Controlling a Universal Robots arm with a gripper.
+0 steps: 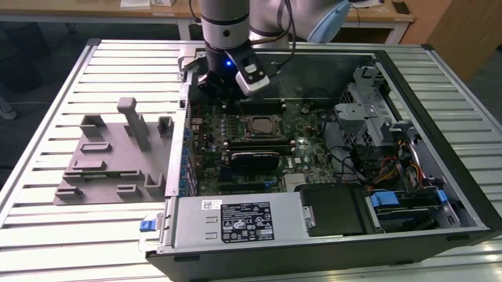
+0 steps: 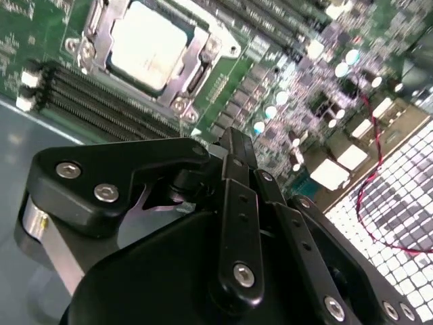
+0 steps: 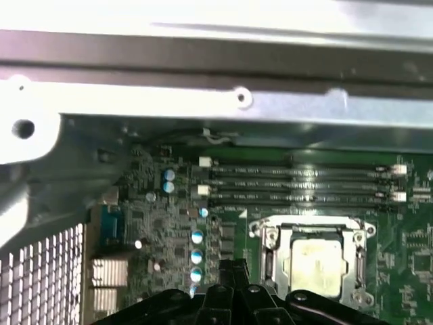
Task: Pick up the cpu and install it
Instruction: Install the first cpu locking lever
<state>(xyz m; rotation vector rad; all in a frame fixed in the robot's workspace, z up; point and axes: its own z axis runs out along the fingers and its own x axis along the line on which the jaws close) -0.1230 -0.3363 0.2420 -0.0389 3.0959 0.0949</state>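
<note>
Second wrist view, cpu (image 2: 145, 44): silvery top up, lying flat and square inside the socket, so I judge it seated rather than merely set down
Socket (image 2: 203, 42): its metal frame rings the chip on every side, which holds it level and centred; whether the latch is locked I cannot tell
Memory slots (image 2: 88, 101): empty dark rows just beside the socket, on its far side in the exterior view
Gripper (image 1: 217, 94): hangs over the far part of the motherboard toward the exterior view's left, beside the socket and apart from the cpu; it is closed, and I judge it carries nothing, since the chip lies in the socket
Motherboard (image 1: 302, 155): lies flat in the opened computer case, hence the arm reaching down from above
Computer case (image 1: 314, 258): on its side on the slatted table (image 1: 47, 235)
Grey tray (image 1: 102, 170): on the table at the exterior view's left of the case, well apart from the gripper
</note>
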